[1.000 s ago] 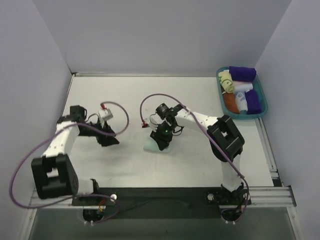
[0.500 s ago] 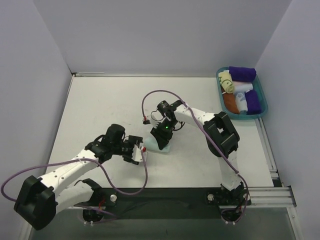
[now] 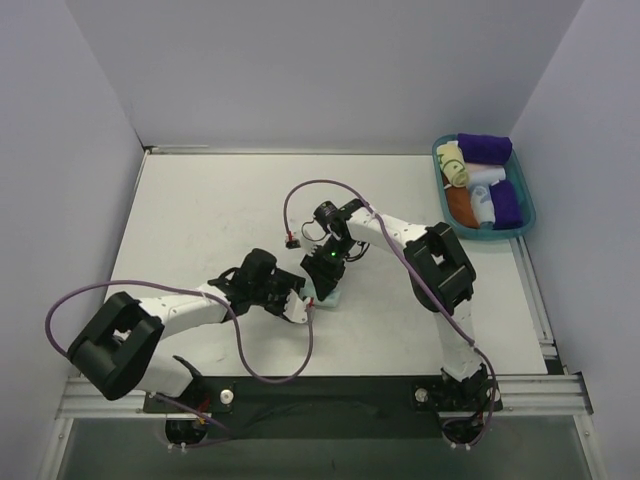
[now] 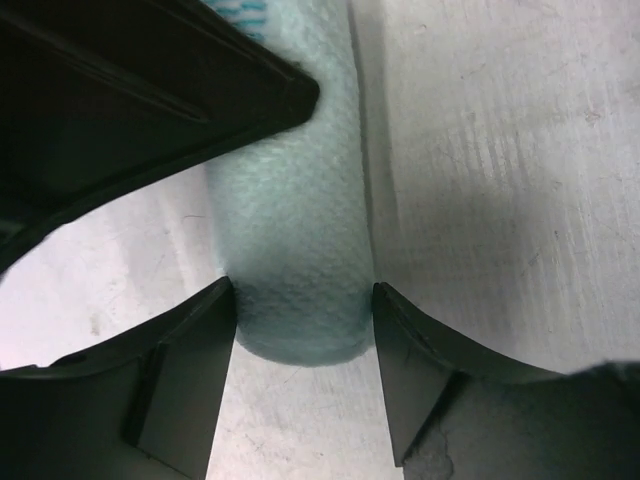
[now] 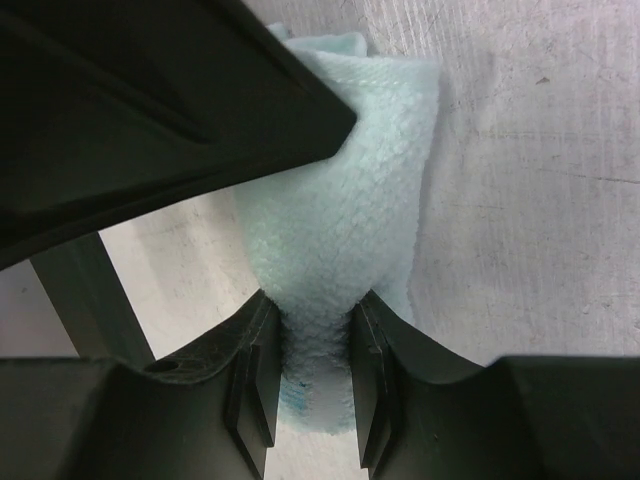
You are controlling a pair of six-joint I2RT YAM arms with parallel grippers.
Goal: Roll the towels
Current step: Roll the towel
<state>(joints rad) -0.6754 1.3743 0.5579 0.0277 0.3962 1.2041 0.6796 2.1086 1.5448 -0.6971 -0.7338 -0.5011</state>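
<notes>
The teal tray (image 3: 529,208) at the far right holds purple rolls (image 3: 485,147), an orange roll (image 3: 461,205), a white roll (image 3: 483,195) and a pale yellow towel (image 3: 455,165). The mint-aqua towel (image 4: 295,230) lies rolled mid-surface (image 4: 500,200). The right end effector (image 5: 310,370), nearly closed, pinches one end. The left end effector (image 4: 303,330) straddles the other end, fingers wide and against its sides. Whether they squeeze, I can't tell. The blue marks (image 4: 243,12) on the towel are unreadable.

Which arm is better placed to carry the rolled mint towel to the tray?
Likely right: the right claw pinches the mint towel, and the tray lies on that side. The left claw only straddles the roll's end, open.
</notes>
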